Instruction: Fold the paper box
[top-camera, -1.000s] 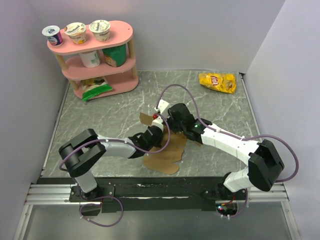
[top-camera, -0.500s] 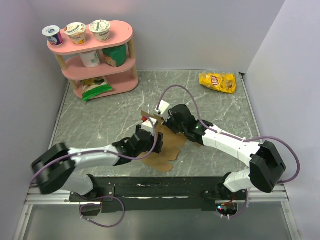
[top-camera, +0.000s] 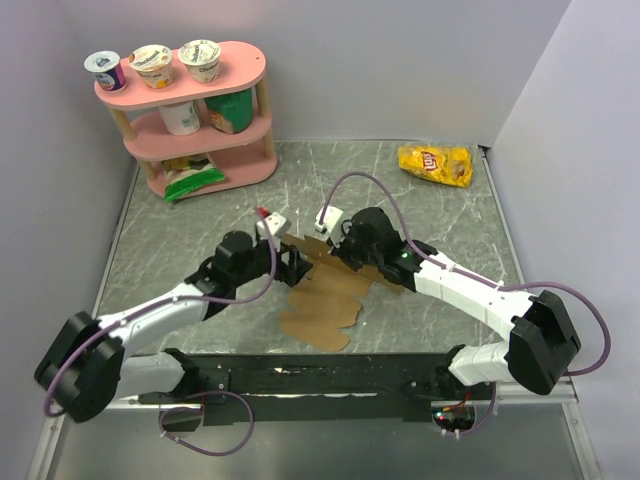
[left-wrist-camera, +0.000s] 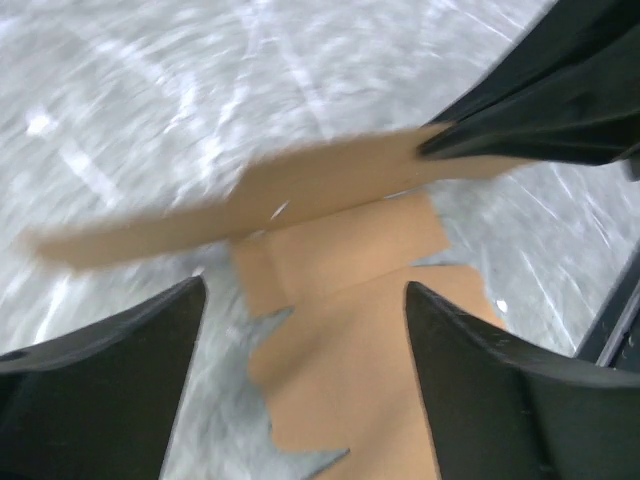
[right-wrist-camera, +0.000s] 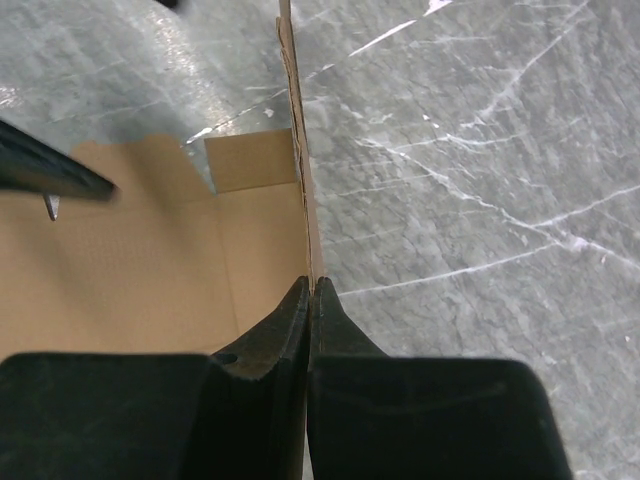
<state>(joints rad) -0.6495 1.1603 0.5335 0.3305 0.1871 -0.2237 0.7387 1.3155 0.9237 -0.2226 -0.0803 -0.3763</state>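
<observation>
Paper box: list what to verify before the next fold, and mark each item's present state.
1. Right gripper shut on the raised flap of the paper box: ok.
2. Left gripper open, holding nothing: ok.
3. Rest of the box lying flat on the table: ok.
4. Chip bag away from the box: ok.
5. Flap bent along its crease: cannot tell.
</observation>
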